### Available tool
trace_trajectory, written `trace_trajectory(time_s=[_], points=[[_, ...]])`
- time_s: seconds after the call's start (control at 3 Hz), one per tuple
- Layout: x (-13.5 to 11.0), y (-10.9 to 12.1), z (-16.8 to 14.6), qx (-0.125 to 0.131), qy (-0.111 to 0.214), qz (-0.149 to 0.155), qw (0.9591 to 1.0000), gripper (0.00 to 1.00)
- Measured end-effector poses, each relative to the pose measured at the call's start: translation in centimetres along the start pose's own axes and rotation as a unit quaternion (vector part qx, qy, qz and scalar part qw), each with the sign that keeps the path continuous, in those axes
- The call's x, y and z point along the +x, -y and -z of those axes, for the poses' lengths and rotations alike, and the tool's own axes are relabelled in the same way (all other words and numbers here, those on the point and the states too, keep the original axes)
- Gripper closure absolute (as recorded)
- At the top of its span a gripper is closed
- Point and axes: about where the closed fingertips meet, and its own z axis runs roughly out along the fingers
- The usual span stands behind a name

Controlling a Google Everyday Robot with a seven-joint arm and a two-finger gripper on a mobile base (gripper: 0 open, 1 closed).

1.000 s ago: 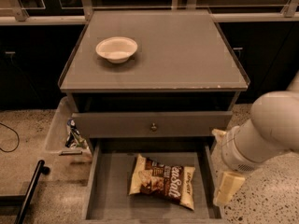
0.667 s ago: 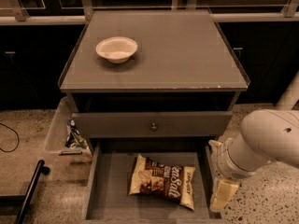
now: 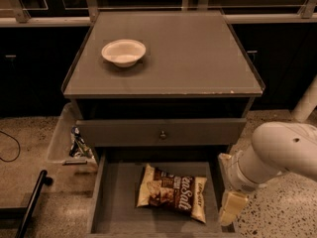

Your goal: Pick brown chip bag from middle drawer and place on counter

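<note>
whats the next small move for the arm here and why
Probably shift the end effector left until it is over the chip bag. The bag lies flat and untouched on the floor of the open drawer, while the end effector sits by the drawer's right wall, beside the bag rather than above it.

End effector (image 3: 231, 211) beside unobstructed middle drawer (image 3: 118, 209)

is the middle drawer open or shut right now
Open. The middle drawer is pulled out, its floor exposed with the brown chip bag lying in it. The gripper is at its right wall.
</note>
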Motion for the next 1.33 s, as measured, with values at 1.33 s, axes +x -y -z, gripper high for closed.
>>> trace_trajectory(time_s=[1.33], points=[[1.7, 2.4, -12.9, 0.017, 0.051, -0.03, 0.9981, 0.0]])
